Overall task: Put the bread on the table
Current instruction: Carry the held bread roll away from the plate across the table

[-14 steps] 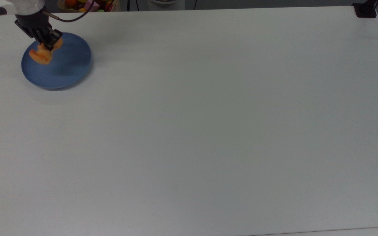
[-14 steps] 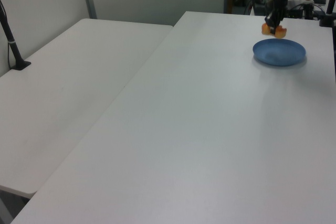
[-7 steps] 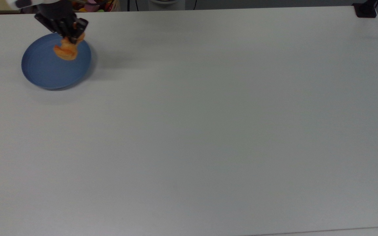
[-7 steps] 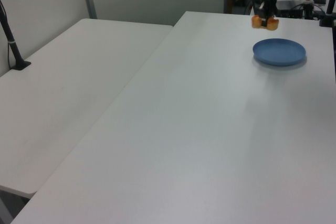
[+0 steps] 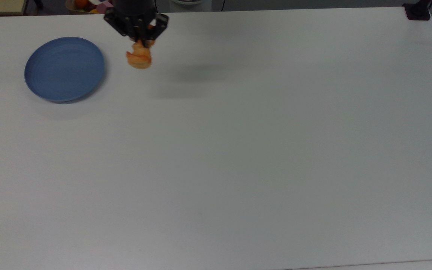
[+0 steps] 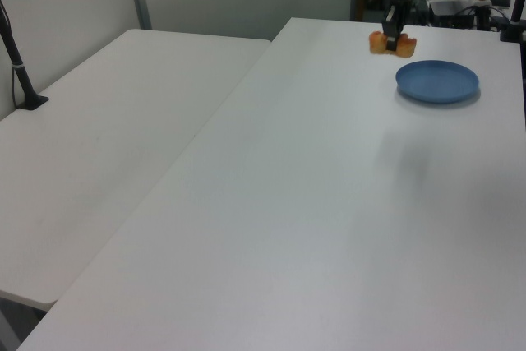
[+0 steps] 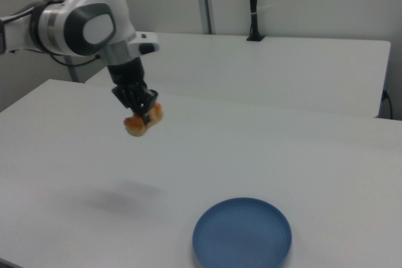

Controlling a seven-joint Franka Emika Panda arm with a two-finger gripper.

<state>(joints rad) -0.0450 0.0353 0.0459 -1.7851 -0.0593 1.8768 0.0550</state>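
Desk [image 5: 238, 168]: plain white, near and middle stretches bare and wide
Plate [image 5: 65, 69]: blue, close to the far edge at the top view's left
Bread [image 5: 139, 58]: in the air right of the plate, near the far edge
Gripper [image 5: 141, 42]: jaws closed on the bread

Seen in the left view, my gripper [image 6: 393, 41] hangs clamped on the bread [image 6: 391, 43] above the table [image 6: 312, 203], just off the far-left rim of the blue plate [image 6: 437, 81], with a second white table [image 6: 99, 145] lying well left of that plate.
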